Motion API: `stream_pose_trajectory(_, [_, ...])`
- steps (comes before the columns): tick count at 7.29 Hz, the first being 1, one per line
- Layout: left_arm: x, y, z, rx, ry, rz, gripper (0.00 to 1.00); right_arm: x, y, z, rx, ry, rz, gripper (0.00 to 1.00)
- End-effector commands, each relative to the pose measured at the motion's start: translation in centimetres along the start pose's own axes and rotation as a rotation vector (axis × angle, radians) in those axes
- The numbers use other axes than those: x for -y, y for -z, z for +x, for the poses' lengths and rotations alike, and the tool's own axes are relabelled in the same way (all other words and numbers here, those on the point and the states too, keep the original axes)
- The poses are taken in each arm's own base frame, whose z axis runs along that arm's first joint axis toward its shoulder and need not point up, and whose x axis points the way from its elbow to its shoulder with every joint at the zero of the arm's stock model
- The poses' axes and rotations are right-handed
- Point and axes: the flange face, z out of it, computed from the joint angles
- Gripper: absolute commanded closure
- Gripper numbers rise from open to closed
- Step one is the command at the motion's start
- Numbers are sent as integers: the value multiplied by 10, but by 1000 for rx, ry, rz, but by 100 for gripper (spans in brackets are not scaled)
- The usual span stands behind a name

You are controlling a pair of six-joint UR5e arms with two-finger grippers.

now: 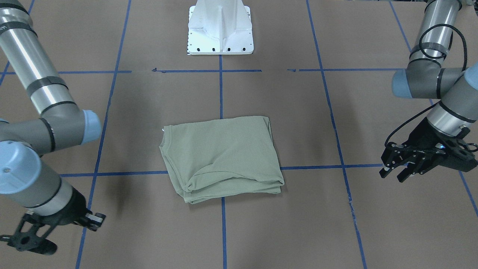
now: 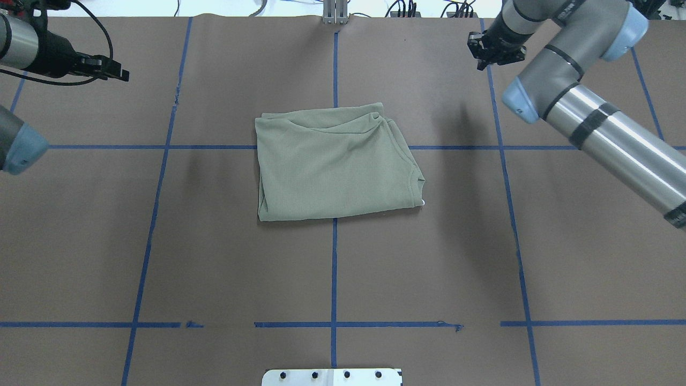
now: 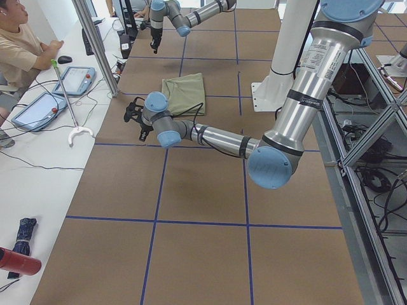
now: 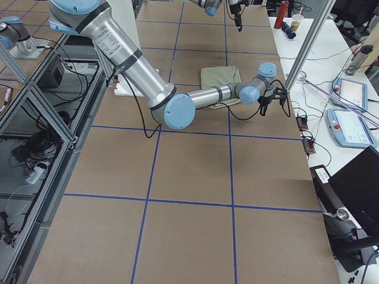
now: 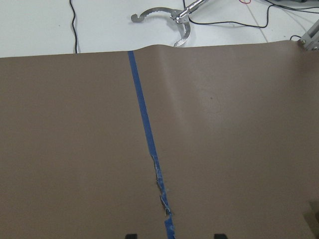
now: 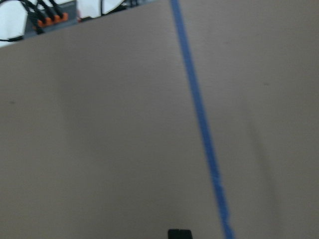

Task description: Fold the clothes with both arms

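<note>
The clothes are one sage-green shirt, folded into a rough rectangle at the table's middle with its collar edge toward the robot's right. No gripper touches it. My left gripper hovers well off to the shirt's left, open and holding nothing; its two fingertips stand wide apart over bare brown table. My right gripper hangs far to the shirt's right near the table's far edge. In the right wrist view its fingertips show as a single black block, shut and holding nothing.
The brown table is crossed by blue tape lines. The white base pedestal stands at the robot's side. Beyond the far edge is a white bench with tablets, a grabber tool, metal posts and a seated person.
</note>
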Motion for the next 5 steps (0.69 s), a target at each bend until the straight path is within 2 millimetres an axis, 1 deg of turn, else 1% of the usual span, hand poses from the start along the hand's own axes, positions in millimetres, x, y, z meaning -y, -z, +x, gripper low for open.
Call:
stream_pose_trajectory(1, [-19,35,-68,20,-98,-31,40,-3,44,144,-51,144,-78,100])
stream_pose_trajectory(2, [-14,53,-95,68,-130,-53,40,12,70,212,-43,197,-100,100])
stream_pose_trajectory(3, [-7,68,-114,113,-167,-86,40,7,82,277,-34,245,-113,100])
stream_pose_trajectory(4, [-5,87,-142,170,-188,-141,39,0,99,322,-31,247,-99,100])
stream_pose_trajectory(5, [-1,103,-154,208,-165,-192,39,-26,92,361,-43,265,-124,100])
